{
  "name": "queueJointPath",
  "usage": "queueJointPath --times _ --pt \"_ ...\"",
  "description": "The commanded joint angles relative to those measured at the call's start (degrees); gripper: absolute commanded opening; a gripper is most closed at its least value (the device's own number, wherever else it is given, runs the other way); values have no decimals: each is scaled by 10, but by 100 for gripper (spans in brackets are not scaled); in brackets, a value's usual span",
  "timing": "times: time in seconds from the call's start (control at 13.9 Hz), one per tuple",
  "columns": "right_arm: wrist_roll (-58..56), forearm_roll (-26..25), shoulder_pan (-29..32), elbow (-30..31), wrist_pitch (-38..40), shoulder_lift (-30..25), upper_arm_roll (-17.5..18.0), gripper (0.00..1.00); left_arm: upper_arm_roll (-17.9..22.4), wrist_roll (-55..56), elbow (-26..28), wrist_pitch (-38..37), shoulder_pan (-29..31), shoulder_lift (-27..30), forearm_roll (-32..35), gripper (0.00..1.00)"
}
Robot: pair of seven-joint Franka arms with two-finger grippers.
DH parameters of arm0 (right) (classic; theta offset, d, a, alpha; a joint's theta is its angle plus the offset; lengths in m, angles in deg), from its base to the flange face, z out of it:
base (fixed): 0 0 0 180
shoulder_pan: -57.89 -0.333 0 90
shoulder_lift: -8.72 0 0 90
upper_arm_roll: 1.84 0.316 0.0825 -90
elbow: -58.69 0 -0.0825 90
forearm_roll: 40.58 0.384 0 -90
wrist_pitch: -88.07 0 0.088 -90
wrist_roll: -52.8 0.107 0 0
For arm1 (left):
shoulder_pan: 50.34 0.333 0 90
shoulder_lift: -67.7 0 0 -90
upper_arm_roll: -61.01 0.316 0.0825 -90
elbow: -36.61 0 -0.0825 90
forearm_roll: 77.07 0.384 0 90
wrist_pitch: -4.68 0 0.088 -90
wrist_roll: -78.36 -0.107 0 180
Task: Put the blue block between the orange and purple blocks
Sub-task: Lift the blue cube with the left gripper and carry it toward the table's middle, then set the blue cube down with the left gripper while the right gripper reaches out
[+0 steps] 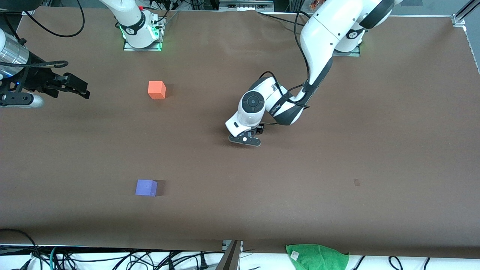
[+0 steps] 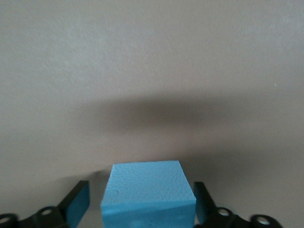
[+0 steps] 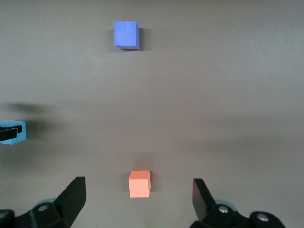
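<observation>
The blue block sits between the fingers of my left gripper, which is down at the table's middle. The jaws are open, with a gap on one side of the block. The gripper hides the block in the front view; it also shows in the right wrist view. The orange block lies toward the right arm's end. The purple block lies nearer to the front camera than the orange one. My right gripper waits open and empty in the air beside the orange block, above table level.
A green cloth lies at the table's edge nearest the front camera. Cables hang along that edge. A small dark mark is on the brown table toward the left arm's end.
</observation>
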Motion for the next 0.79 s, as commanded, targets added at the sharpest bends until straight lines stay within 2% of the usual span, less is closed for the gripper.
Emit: queueJointPath --times 0.0,0.36,0.5,0.72 --pt "-10 6 6 -3 -12 17 5 99 3 14 -2 -61 -1 49 10 100" --pt "-11 -16 -6 -2 -5 93 6 99 7 2 -6 -263 41 180 16 100" --pt "-12 -10 -10 -3 -6 93 10 99 8 1 -9 -305 98 228 16 100" --pt "4 -3 -52 4 -15 102 19 99 8 -37 -10 -342 184 282 15 100"
